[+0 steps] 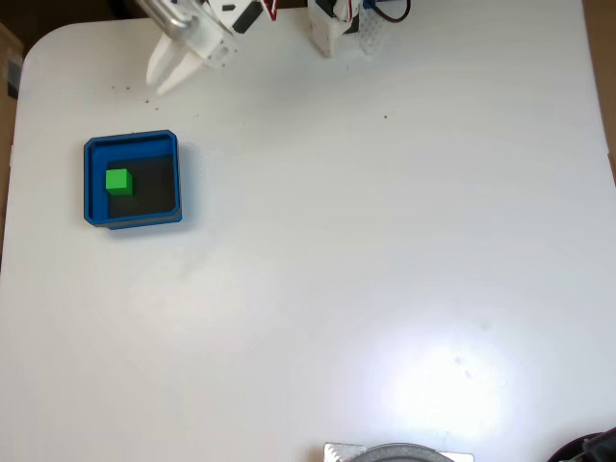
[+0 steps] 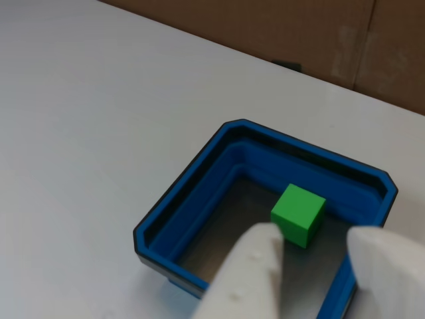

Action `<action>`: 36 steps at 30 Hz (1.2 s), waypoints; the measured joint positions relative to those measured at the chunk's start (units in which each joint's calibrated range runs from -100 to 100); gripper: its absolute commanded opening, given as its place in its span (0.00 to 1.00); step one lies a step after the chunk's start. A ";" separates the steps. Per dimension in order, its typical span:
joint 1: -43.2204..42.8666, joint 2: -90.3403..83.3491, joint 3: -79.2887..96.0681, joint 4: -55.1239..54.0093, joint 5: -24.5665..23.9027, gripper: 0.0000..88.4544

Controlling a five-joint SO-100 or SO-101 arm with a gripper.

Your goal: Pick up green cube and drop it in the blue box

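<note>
**Green cube is sitting in the blue box, gripper hanging empty above it**

So from where I'm standing, the green cube [image 1: 117, 180] is down on the dark floor of the blue box [image 1: 132, 144], tucked over toward the left wall in the fixed view. Closer in, in the other view, the cube [image 2: 299, 214] sits flat on the box floor near the far wall of the box [image 2: 192, 203], not leaning on anything that I can tell.

The gripper [image 1: 166, 75] is up near the top edge of the white table [image 1: 385, 269], apart from the box, with nothing between its white fingers. In the other view the gripper [image 2: 319, 266] has its two fingertips [image 2: 255, 262] shut, at the bottom of the frame, with the cube showing beyond them.
</note>
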 measured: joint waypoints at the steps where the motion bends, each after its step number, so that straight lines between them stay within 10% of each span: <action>1: 0.00 -1.92 1.70 0.00 0.00 0.03; 36: 0.00 -58.65 55.57 0.00 0.00 0.03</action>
